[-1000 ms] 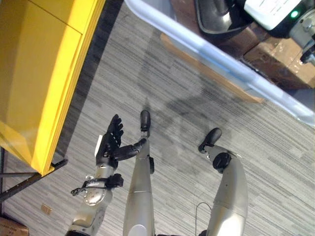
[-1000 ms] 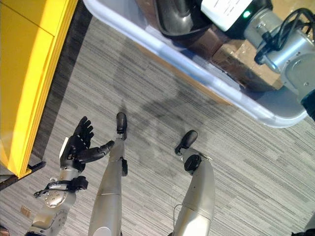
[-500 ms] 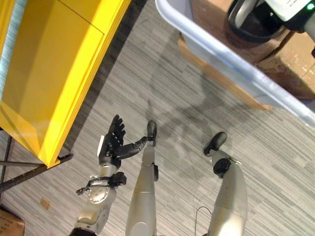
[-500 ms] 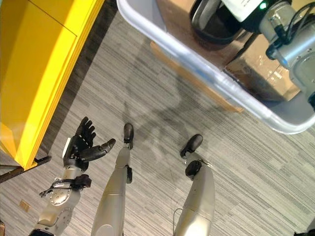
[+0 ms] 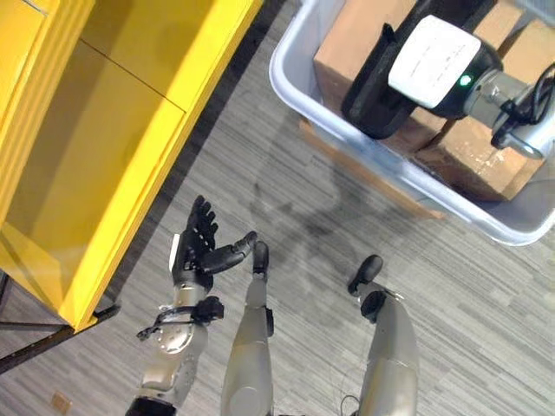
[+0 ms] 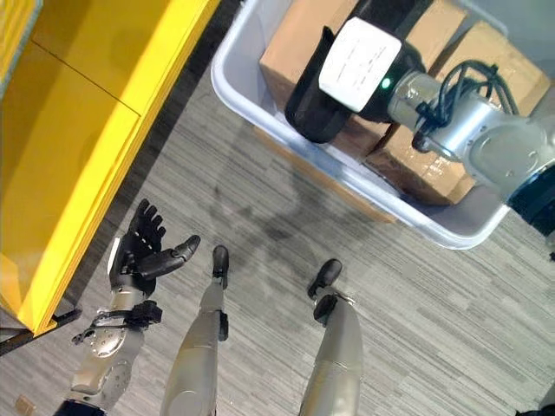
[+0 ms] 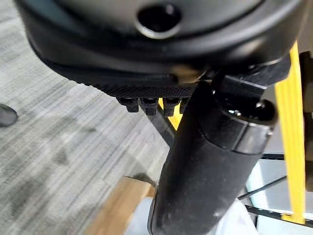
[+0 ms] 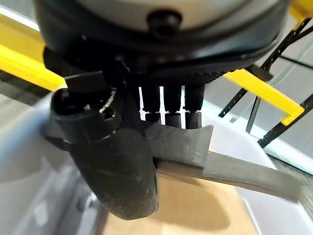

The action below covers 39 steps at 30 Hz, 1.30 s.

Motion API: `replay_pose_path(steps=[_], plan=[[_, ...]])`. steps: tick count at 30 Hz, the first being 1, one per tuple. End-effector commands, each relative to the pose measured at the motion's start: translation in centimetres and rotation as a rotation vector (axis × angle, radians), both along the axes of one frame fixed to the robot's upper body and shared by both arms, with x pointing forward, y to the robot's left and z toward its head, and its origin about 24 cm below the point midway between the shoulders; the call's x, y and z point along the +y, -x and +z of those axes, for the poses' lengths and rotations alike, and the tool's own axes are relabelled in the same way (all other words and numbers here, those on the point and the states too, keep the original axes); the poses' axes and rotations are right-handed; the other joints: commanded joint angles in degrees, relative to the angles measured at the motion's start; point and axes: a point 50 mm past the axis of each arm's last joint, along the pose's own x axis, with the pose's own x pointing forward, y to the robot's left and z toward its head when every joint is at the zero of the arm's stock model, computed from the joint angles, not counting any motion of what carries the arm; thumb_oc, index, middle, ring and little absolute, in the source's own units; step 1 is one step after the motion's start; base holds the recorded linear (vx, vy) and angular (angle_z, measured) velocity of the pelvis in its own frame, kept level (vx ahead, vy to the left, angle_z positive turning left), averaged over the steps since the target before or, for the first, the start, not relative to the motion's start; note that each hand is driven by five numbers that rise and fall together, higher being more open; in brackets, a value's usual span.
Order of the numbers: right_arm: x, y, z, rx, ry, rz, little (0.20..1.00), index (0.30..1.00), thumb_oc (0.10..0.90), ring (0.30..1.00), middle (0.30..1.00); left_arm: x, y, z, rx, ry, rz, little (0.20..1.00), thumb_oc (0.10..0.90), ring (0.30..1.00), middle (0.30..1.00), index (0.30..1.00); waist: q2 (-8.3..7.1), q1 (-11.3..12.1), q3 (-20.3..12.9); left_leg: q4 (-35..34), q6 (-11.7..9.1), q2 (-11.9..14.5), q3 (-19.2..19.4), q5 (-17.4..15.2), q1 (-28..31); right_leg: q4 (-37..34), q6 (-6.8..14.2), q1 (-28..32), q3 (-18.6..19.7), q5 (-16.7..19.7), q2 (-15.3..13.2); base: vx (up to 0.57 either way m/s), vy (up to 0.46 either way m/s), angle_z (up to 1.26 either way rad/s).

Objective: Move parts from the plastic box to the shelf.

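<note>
A pale plastic box (image 5: 290, 91) stands on the floor at the upper right, with brown cardboard boxes (image 5: 354, 42) inside. Over it my right hand (image 5: 403, 108) holds a dark curved part (image 5: 360, 95). In the right wrist view the thumb (image 8: 115, 156) and fingers (image 8: 171, 105) pinch the part's grey edge (image 8: 230, 169). The yellow shelf (image 5: 104, 147) runs along the left. My left hand (image 5: 201, 251) hovers low beside the shelf's corner, palm facing inward, fingers spread and holding nothing.
Grey striped carpet (image 5: 329, 225) lies between the shelf and the box. A tan wooden board (image 5: 347, 163) sticks out from under the box. Dark metal legs (image 5: 43, 342) support the shelf at the lower left.
The camera has swung, so much more of the box and its cardboard boxes shows. My right hand has just taken hold of the dark part over the box. The left hand stays open.
</note>
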Motion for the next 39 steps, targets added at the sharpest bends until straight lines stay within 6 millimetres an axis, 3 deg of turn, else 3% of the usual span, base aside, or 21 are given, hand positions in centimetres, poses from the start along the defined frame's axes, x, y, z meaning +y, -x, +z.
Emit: replay_pose_path(steps=[1, 2, 10, 18, 21, 25, 29, 35, 39], plan=[[2.3, 3.2, 6.1, -0.210, -0.092, 0.194, 0.300, 0.300, 0.400, 0.300, 0.300, 0.7, 0.4, 2.9, -0.148, -0.005, 0.001, 1.000, 0.900, 1.000, 1.000, 1.000, -0.51, 0.3, 3.2, -0.5, -3.3, 3.9, -2.4, -4.1, 7.3, -9.4, 7.6, 11.2, 1.7, 2.8, 0.9, -0.03, 0.062, -0.03], [2.2, 3.4, 6.3, -0.215, -0.100, 0.193, 0.300, 0.300, 0.400, 0.300, 0.300, 0.7, 0.4, 3.0, -0.153, -0.007, 0.001, 1.000, 0.900, 1.000, 1.000, 1.000, -0.68, 0.5, 3.2, -0.2, -2.9, 3.6, -2.2, -3.5, 7.0, -10.4, 7.0, 11.7, 1.1, 4.3, 0.6, -0.10, 0.092, -0.03], [2.0, 4.2, 7.3, -0.241, -0.096, 0.200, 0.300, 0.300, 0.400, 0.300, 0.300, 1.2, 0.4, 3.3, -0.154, -0.037, -0.009, 1.000, 0.900, 1.000, 1.000, 1.000, -1.59, 0.4, 3.2, -0.7, -2.2, 2.7, -2.2, -5.2, 15.1, -16.0, 8.0, 22.3, 0.6, 6.5, 0.7, -0.02, 0.065, -0.01], [1.3, 5.1, 6.9, -0.228, -0.157, 0.227, 0.300, 0.300, 0.400, 0.300, 0.300, 1.3, 0.6, 3.0, -0.134, -0.058, -0.038, 1.000, 0.900, 1.000, 1.000, 1.000, -1.93, -1.3, -2.1, -2.0, -2.3, 2.6, -2.0, -6.4, 19.1, -22.3, 9.4, 29.4, -0.3, 8.9, 0.7, 0.03, 0.051, 0.02], [0.4, 5.8, 5.5, -0.176, -0.263, 0.254, 0.300, 0.300, 0.400, 0.300, 0.300, 1.6, 0.5, 3.2, -0.136, -0.109, -0.037, 1.000, 0.900, 1.000, 1.000, 1.000, -1.67, -3.2, -6.0, -2.0, -2.1, 2.5, -1.6, -7.8, 21.6, -26.0, 10.4, 33.6, -0.7, 10.1, 0.4, 0.07, 0.083, 0.02], [-0.1, 6.2, 4.2, -0.140, -0.350, 0.277, 0.300, 0.300, 0.400, 0.300, 0.300, 2.0, 0.7, 3.6, -0.152, -0.152, -0.017, 1.000, 0.900, 1.000, 1.000, 1.000, -1.41, -4.2, -8.8, -2.0, -1.9, 2.3, -1.2, -8.5, 22.9, -28.8, 11.0, 35.9, -0.8, 11.2, 0.3, 0.07, 0.055, 0.02], [-0.9, 6.5, 1.0, -0.073, -0.542, 0.325, 0.300, 0.300, 0.400, 0.300, 0.300, 2.8, 1.2, 5.5, -0.227, -0.360, 0.049, 1.000, 0.900, 1.000, 1.000, 1.000, -0.54, -5.5, -13.4, -2.0, -0.9, 2.1, 0.3, -11.1, 27.4, -31.0, 11.8, 39.9, 0.4, 11.4, 0.5, 0.13, 0.080, -0.13], [-0.4, 6.5, -3.0, 0.030, -0.837, 0.415, 0.300, 0.300, 0.400, 0.300, 0.300, 3.0, 1.3, 8.1, -0.348, -0.654, 0.174, 1.000, 0.900, 1.000, 1.000, 1.000, -0.85, -6.5, -19.4, -2.0, 0.1, 1.7, 3.0, -13.5, 32.2, -34.7, 13.0, 43.6, 2.4, 13.0, 0.7, 0.09, 0.015, -0.28], [-0.1, 6.4, -4.0, 0.058, -0.907, 0.442, 0.300, 0.300, 0.400, 0.300, 0.300, 3.0, 1.0, 9.3, -0.409, -0.774, 0.235, 1.000, 0.900, 1.000, 1.000, 1.000, -0.69, -7.1, -21.0, -2.0, -0.1, 1.9, 4.2, -13.9, 33.3, -36.5, 13.2, 44.7, 2.9, 13.8, 1.1, 0.03, -0.006, -0.26]])
